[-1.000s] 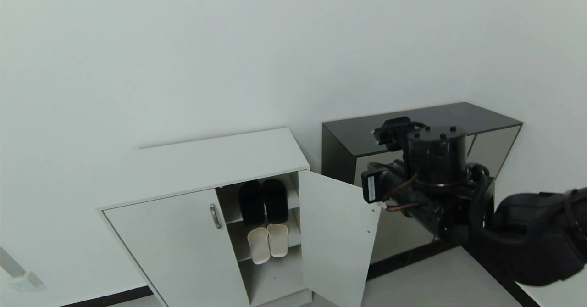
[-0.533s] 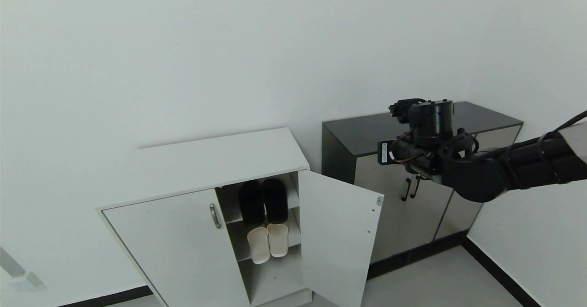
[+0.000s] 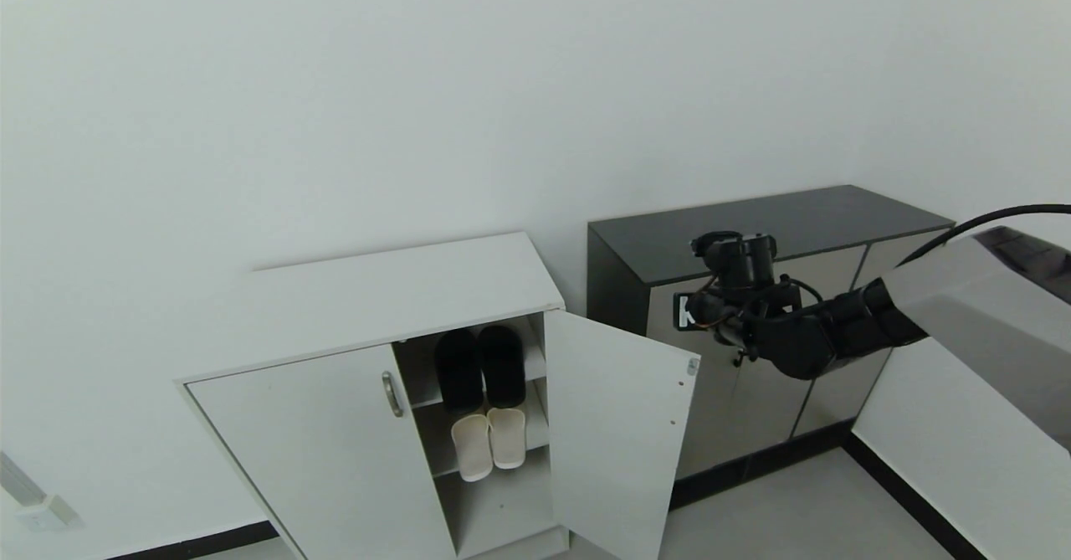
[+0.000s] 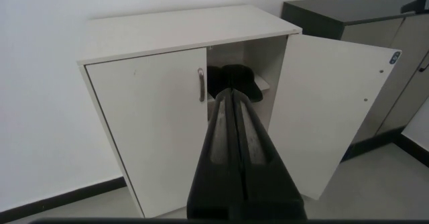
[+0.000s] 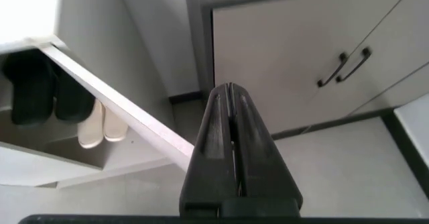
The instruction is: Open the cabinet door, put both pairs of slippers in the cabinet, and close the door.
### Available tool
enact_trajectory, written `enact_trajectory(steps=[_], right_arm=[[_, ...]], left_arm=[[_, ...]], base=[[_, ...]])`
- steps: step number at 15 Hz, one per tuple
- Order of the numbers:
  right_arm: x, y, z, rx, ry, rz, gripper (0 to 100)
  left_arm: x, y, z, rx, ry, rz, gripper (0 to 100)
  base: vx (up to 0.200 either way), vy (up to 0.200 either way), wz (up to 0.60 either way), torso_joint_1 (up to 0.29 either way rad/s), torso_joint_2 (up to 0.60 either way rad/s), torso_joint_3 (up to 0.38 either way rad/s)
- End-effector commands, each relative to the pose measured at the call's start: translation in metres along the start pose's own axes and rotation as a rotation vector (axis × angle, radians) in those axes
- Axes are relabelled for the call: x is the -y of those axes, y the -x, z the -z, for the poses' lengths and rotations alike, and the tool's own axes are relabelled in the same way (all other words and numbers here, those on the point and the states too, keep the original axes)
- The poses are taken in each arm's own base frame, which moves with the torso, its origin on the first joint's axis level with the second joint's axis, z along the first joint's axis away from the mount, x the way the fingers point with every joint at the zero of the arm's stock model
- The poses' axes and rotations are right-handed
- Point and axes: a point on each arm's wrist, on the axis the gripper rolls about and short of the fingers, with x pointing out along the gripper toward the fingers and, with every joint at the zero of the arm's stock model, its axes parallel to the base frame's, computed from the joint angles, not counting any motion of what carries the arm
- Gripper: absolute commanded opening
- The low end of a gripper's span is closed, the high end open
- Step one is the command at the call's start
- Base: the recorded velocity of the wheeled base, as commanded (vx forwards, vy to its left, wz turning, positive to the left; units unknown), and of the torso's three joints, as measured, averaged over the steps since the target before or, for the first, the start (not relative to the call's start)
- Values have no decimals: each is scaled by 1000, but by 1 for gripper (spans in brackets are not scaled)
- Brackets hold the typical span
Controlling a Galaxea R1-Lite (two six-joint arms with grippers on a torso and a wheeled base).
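Observation:
The white cabinet [image 3: 376, 292] stands with its right door [image 3: 615, 426] swung open and its left door [image 3: 335, 459] closed. A black pair of slippers [image 3: 481, 367] sits on the upper shelf and a cream pair of slippers [image 3: 489, 443] on the shelf below. My right arm [image 3: 803, 338] stretches out beside the open door's free edge, just right of its top corner. From the right wrist, the right gripper [image 5: 230, 90] is shut and empty, above the door [image 5: 120, 110]. The left gripper [image 4: 231, 90] is shut and empty, facing the cabinet opening.
A dark-topped cabinet [image 3: 753, 225] with grey doors and black handles [image 5: 342, 66] stands against the wall right of the white one. My right arm's white casing shows at the right. Bare floor [image 3: 795, 518] lies in front of both cabinets.
My right arm has stretched away from the camera, then dropped and shifted left toward the open door's top corner. The door and slippers have not moved.

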Motion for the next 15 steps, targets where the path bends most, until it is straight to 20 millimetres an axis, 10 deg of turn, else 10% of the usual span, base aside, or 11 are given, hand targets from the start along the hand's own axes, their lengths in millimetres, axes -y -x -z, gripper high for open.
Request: enact_trajectory(steps=[1, 15], right_arm=[[-1, -14, 19, -44, 8, 2, 0], [-1, -20, 57, -128, 28, 4, 0]], left_arm=[[0, 0, 0, -1, 0, -1, 0], [0, 0, 0, -1, 0, -1, 0]], base=[[0, 0, 0, 0, 0, 0], [0, 0, 0, 0, 0, 0]])
